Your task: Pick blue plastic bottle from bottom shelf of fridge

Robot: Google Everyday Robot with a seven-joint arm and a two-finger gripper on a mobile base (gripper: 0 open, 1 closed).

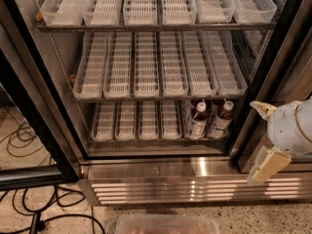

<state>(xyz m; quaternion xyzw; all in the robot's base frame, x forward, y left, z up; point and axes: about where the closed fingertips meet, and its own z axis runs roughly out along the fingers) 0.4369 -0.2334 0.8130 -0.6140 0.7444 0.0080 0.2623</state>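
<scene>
The fridge (44,82) stands open with rows of white slotted trays. On the bottom shelf (136,121), at its right end, two small bottles of dark drink with white caps and pale labels stand side by side: one blue plastic bottle (197,121) and a near-identical one (222,119) to its right. My gripper (261,140) hangs outside the fridge at the right, in front of the black door frame, right of and slightly below the bottles. Its two cream fingers (267,164) are spread apart and hold nothing.
The steel louvred base (185,184) runs below the shelf. The black frame of the open door (34,174) stands at the left, with black cables (24,135) on the floor behind it. A clear plastic bin (168,224) sits on the floor in front.
</scene>
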